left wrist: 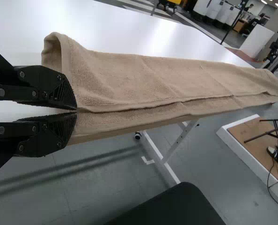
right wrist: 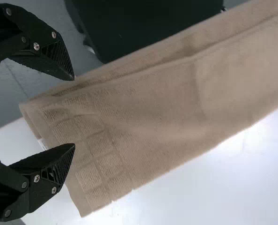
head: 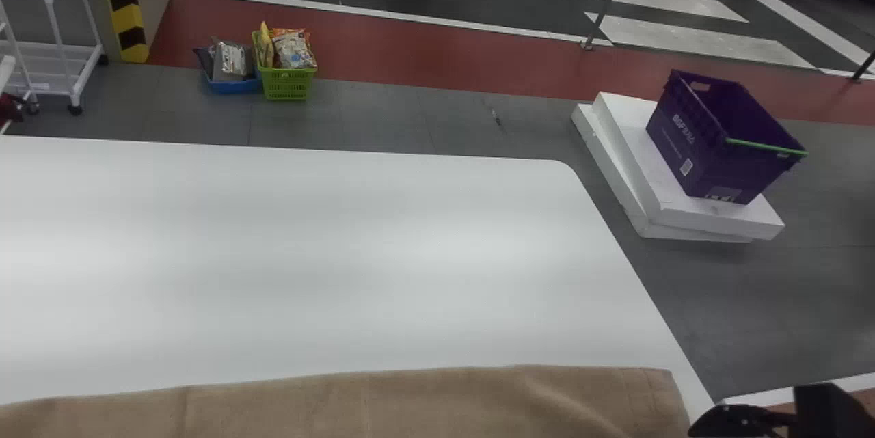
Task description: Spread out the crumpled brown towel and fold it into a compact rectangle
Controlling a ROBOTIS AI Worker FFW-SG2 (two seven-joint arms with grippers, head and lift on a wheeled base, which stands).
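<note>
Head view: towel (head: 410, 404) in a long strip along near edge of tabletop (head: 342, 253); spread out, folded lengthwise.
Left gripper (left wrist: 76, 111): at towel's left end; jaws closed, apparently pinching edge of upper layer.
Right gripper (right wrist: 74, 111): at towel's right end; jaws wide apart, nothing held.
Step, as judged: square up the long fold, ahead of folding end to end.
Right pinch: close on near corner, layers together, deep enough past hem to avoid a slip.
Lift: both ends at once, low, lightly taut; smooth creases, draw cloth in from edge.
Laydown: flush layers, soft release.
Risk: slide off near edge.
Count, work: 1 towel, 1 tabletop, 2 grippers.
Count, floor: 1 purple crate (head: 690, 151) on 2 white slabs (head: 718, 223); 1 green basket (head: 286, 86); 1 blue basket (head: 234, 87).
</note>
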